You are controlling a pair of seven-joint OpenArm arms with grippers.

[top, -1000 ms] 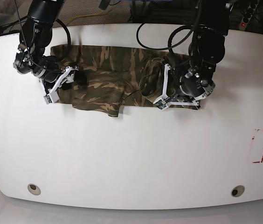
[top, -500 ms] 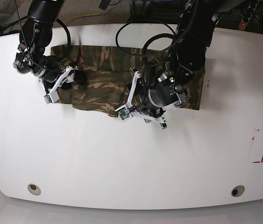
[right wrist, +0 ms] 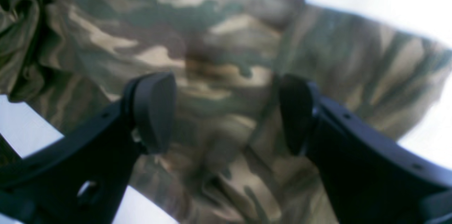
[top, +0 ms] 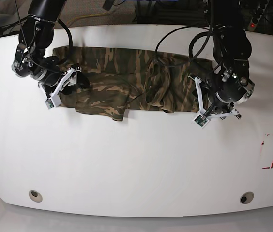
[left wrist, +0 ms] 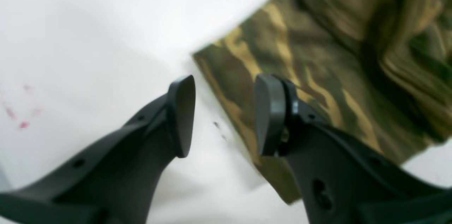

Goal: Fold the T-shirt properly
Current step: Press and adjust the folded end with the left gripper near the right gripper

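The camouflage T-shirt [top: 112, 77] lies spread across the far part of the white table [top: 136, 159], with a bunched ridge of cloth near its middle [top: 157, 84]. My left gripper [top: 213, 112] hovers at the shirt's right edge. In the left wrist view it [left wrist: 224, 114] is open, one finger over bare table, the other over the T-shirt's [left wrist: 317, 58] hem, nothing between them. My right gripper [top: 65, 88] is over the shirt's left end. The right wrist view shows it [right wrist: 226, 111] open well above the T-shirt's [right wrist: 219, 40] cloth, holding nothing.
A red-outlined rectangle [top: 270, 151] is marked on the table at the right. Two round holes [top: 35, 195] [top: 246, 197] sit near the front edge. Cables and dark gear [top: 151, 12] lie behind the table's far edge.
The left arm swung in over the shirt's middle and front hem, then back out to the shirt's right edge. The middle cloth is now more bunched. The right arm has hardly moved.
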